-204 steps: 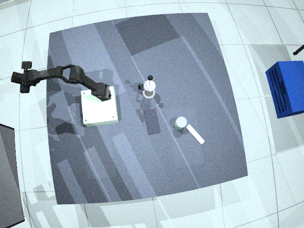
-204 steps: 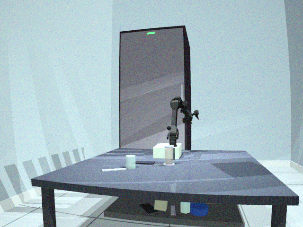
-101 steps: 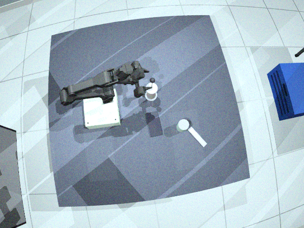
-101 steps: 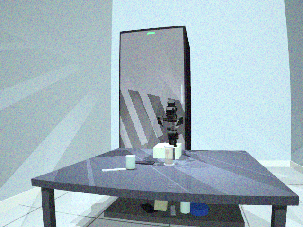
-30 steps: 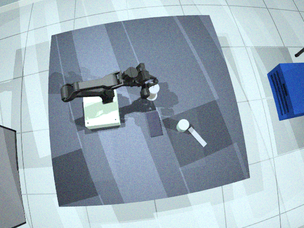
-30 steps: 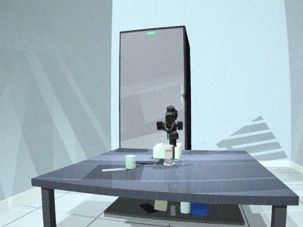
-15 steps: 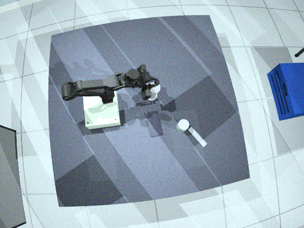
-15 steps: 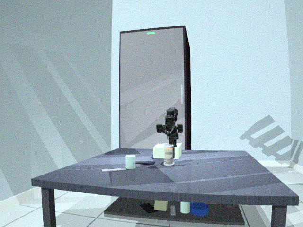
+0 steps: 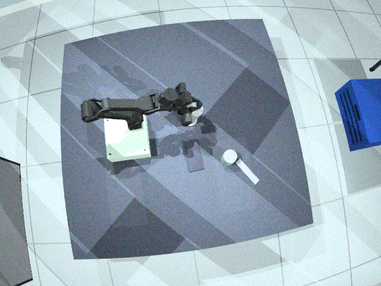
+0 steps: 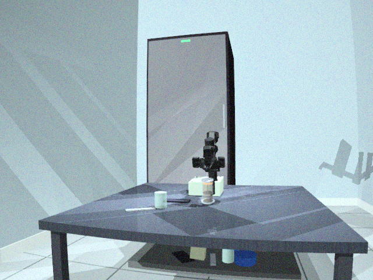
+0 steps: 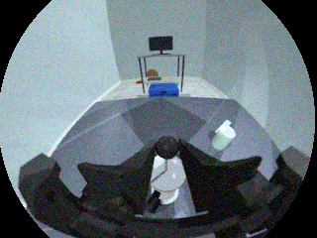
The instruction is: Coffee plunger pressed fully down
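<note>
- The fingers are closed partway around the dark round plunger knob [image 11: 166, 149], one dark finger on each side of it in the wrist view.
- Below the knob, the thin plunger rod runs down into the coffee press [image 10: 207, 191], a clear cylinder with a pale lid, a brownish layer low inside and a light round base.
- The press stands upright on the tabletop [image 10: 271, 210], just in front of the arm's white base block [image 9: 126, 138] in the exterior view.
- From above, the gripper [image 9: 193, 111] hides most of the press; only a pale part of it shows under the wrist.
- The arm [image 9: 122, 107] reaches out from the base block, its wrist pointing forward toward the top of the press.
- A pale green cup [image 9: 229, 157] stands well apart from the press, with a flat white strip [image 9: 248, 171] touching it.
- A flat dark slab [image 9: 193, 155] lies between the cup and the base block.
- A blue box [image 9: 359, 114] sits on the floor beyond the tabletop.
</note>
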